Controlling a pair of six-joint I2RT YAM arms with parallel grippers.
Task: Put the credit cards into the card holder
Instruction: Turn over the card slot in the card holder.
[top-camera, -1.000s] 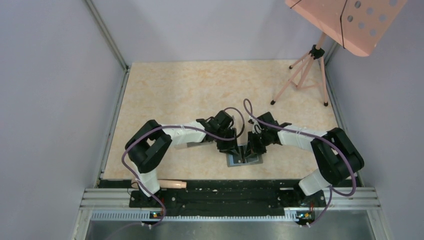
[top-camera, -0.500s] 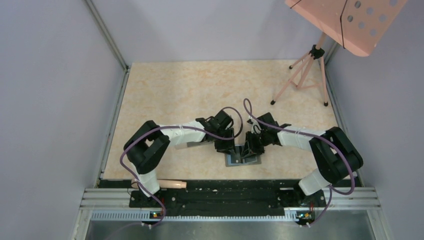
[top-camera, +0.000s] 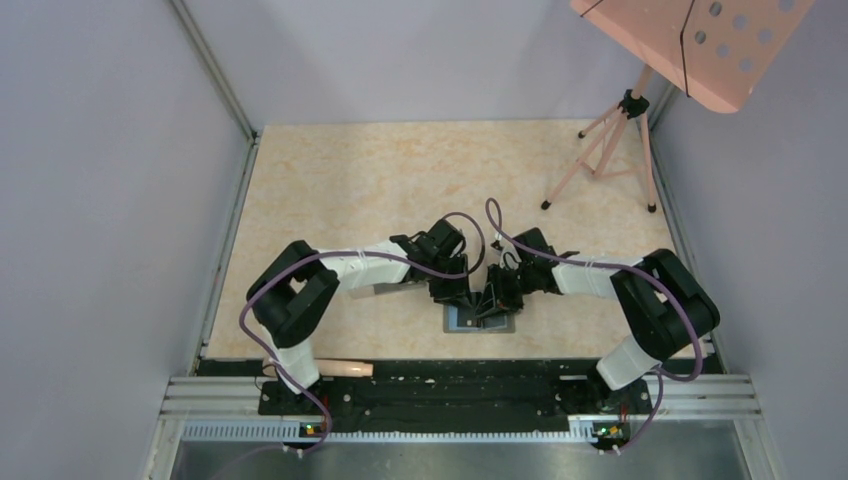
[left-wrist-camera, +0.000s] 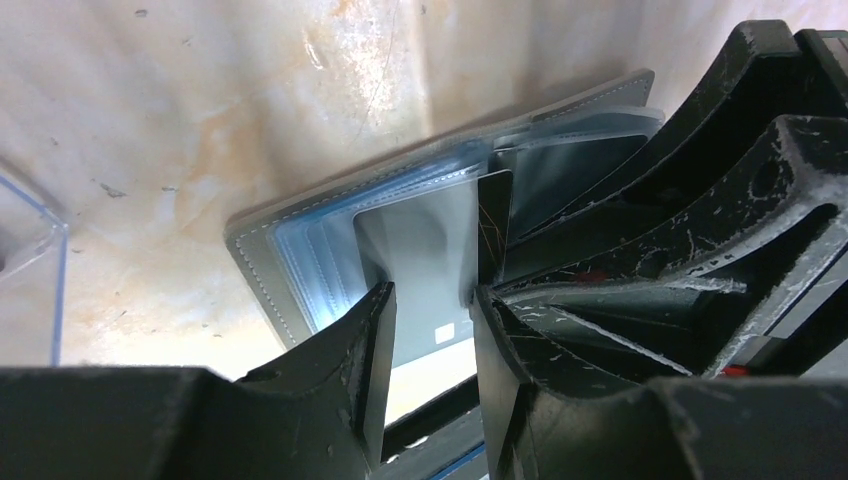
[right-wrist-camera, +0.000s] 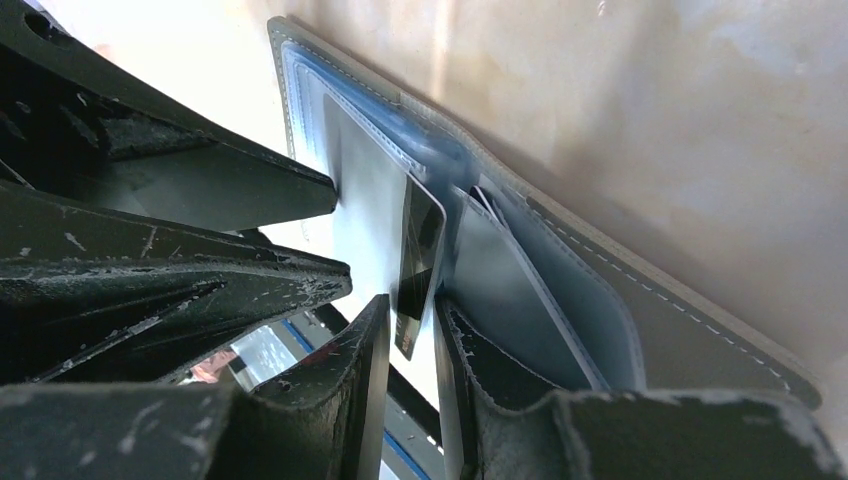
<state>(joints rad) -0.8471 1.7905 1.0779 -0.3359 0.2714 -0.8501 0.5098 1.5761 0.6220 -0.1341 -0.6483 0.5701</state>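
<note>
Loosely between the right hand's (right-wrist-camera: 415, 303) parted fingers (right-wrist-camera: 365, 380), a credit card (right-wrist-camera: 420, 240) in the card holder (right-wrist-camera: 680, 340); left hand (left-wrist-camera: 435, 293) likewise apart.

A fixed camera looked down, from high behind, over the whole table (top-camera: 330, 180). Wrist cameras peered closely past the left claw (left-wrist-camera: 432, 295) and right claw (right-wrist-camera: 412, 305) from opposite sides, facing each other, both sharing the card holder (left-wrist-camera: 300, 250) just ahead of each.

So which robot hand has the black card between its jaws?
The right gripper; the black card stands edgewise between its jaws. The left gripper straddles a pale wallet sleeve.
</note>
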